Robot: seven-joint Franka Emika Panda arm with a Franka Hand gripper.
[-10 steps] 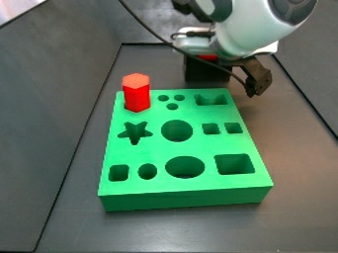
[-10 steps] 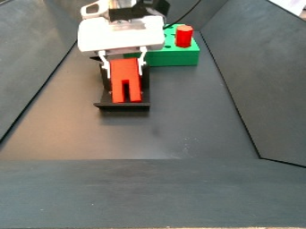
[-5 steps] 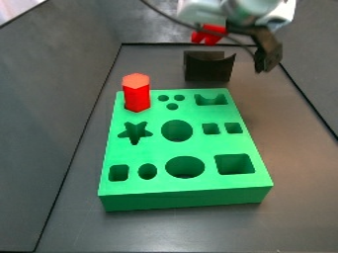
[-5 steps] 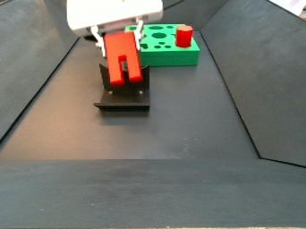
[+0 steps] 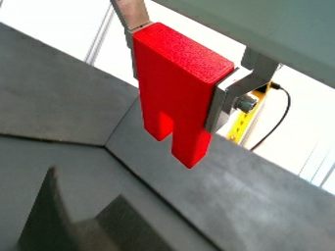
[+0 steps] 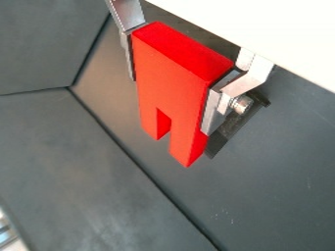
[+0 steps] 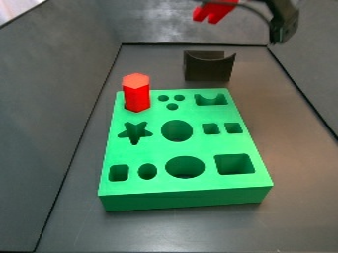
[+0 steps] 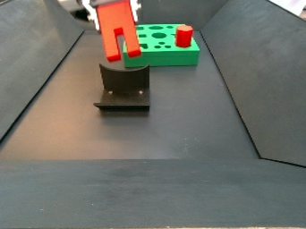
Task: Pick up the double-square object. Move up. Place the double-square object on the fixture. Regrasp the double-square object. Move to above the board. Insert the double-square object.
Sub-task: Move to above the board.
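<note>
The dark worktop (image 8: 180, 125) carries the rig, with sloping dark walls on either side. On it lies the green board (image 7: 185, 148), a wide slab cut with a star, circles, squares and ovals; in a side view it shows at the far end (image 8: 167, 46). A red hexagonal block (image 7: 134, 91) stands upright at one corner of the board, and shows as a small red post (image 8: 184, 36) from the far side.

Just beyond the board's edge stands the fixture (image 7: 208, 66), a dark block with a dipped top; in a side view it sits on its base plate (image 8: 124, 85) nearer the camera than the board.

The gripper (image 8: 116, 11) is high in the frame, above the fixture and clear of it. It holds the double-square object (image 8: 117, 31), a red block hanging with its two stubby legs pointing down, off the fixture and in the air. In a side view only a scrap of the red block (image 7: 212, 11) shows at the frame's upper edge.

Both wrist views show the block (image 5: 179, 88) (image 6: 174, 88) clamped between the silver fingers (image 5: 240, 90) (image 6: 237, 83), notch and legs at its free end, with the dark wall and bright room behind it in one of them.
</note>
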